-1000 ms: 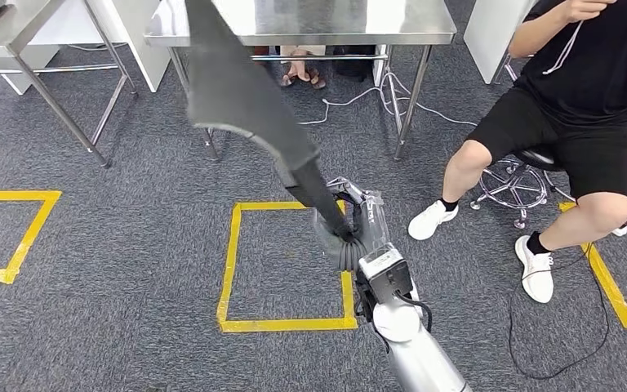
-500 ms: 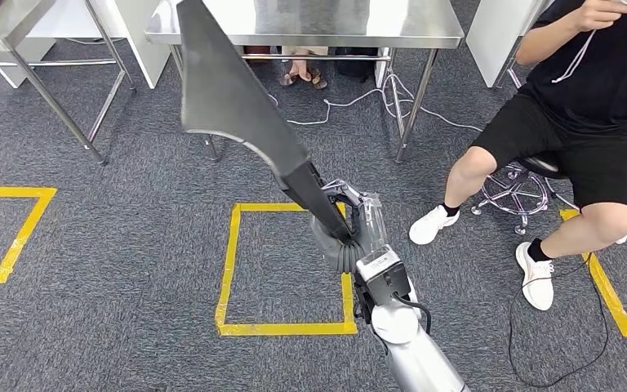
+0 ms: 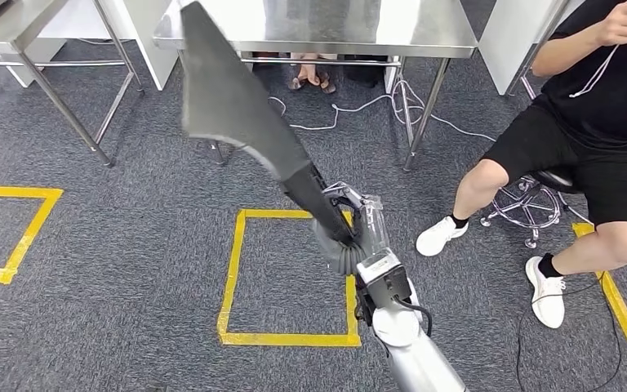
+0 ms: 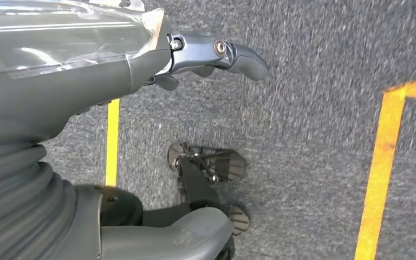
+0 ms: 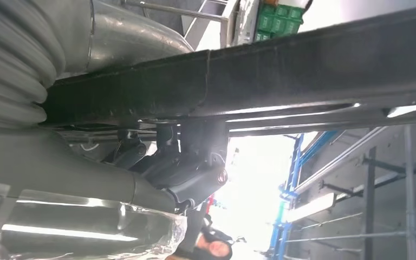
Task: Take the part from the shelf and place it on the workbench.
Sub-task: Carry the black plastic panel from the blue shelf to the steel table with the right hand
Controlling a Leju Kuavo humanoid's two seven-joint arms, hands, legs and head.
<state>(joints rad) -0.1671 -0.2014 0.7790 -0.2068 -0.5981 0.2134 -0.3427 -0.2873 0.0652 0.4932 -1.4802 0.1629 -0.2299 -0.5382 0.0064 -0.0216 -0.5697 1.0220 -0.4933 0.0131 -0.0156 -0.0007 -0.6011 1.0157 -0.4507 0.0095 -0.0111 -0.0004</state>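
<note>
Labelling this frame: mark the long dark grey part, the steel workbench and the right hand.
Long dark grey part (image 3: 233, 110), head view, broad upper blade.
Steel workbench (image 3: 351, 20), head view, bare top.
Right hand (image 3: 349, 227), head view, fingers around part's narrow end.

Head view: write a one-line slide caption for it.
Right hand grips a long dark part raised toward the steel workbench, above yellow floor tape.

Grey carpeted floor (image 3: 131, 269) bears a yellow tape square (image 3: 230, 278) at centre; a steel counter (image 3: 318, 28) stands at 12 o'clock, white cables (image 3: 359, 110) trailing beneath.
</note>
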